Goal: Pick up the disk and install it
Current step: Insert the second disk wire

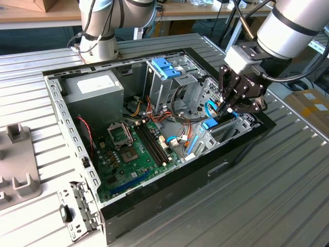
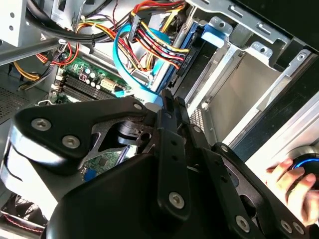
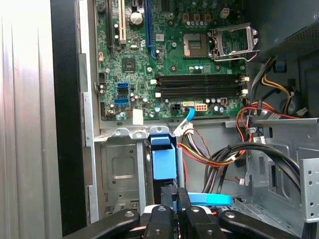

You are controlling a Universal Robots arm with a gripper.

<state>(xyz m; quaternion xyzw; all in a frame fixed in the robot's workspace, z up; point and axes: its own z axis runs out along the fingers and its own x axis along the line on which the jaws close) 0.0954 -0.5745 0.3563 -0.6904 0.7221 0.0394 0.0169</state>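
In the exterior view the gripper point(image 1: 230, 107), at right of centre, reaches into the open computer case point(image 1: 169, 193), fingers pinched shut on the disk point(image 1: 209, 124), which stands on edge in its bay. Nearer the camera, the motherboard point(image 1: 134, 149) lies left of and below centre.

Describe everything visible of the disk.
The disk stands on edge in a metal bay of the open computer case, beside the motherboard. Its light-blue frame shows along the top, with a tab at one end. The gripper is at it from above, and red and yellow cables plug into its end.
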